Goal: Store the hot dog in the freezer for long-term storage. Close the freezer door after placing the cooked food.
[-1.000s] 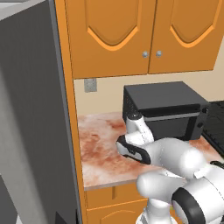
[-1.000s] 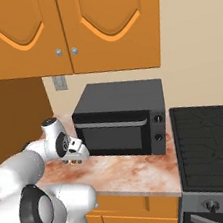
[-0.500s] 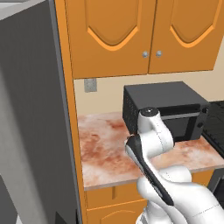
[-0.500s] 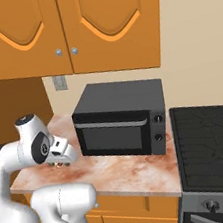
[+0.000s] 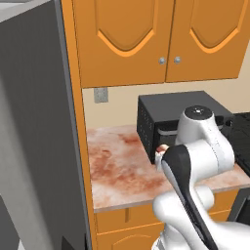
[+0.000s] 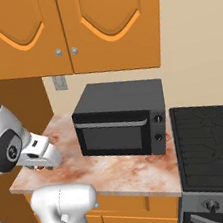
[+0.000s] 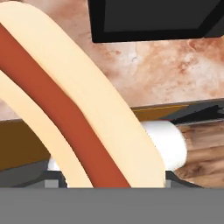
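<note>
The tan-bunned hot dog with a red sausage along its middle (image 7: 83,118) lies close against the hand camera, running from 10 o'clock down to 6 o'clock of that view. It hangs above the mottled pink-brown stone surface (image 7: 175,65), not resting on it. In the left base view a small tan-and-red end of it (image 5: 160,148) pokes out at the 9 o'clock side of the white arm, in front of the black microwave (image 5: 161,117).

The end effector (image 6: 40,164) is seen in the right base view at the end of the white wrist, at roughly 9 o'clock of the frame, over the left part of the surface. It appears clamped on the hot dog, judging by how the bun sits right at the camera; the fingertips themselves are hidden behind the bun, so the contact cannot be seen directly.

The black microwave stands on the surface at 3 o'clock of the end effector in the right base view, apart from it. A black stove top (image 6: 209,144) adjoins the surface further to 3 o'clock. Orange wooden cabinets with small round knobs (image 6: 70,23) hang above. In the left base view a tall flat grey panel (image 5: 29,132) stands at 9 o'clock, next to the orange cabinet side.
</note>
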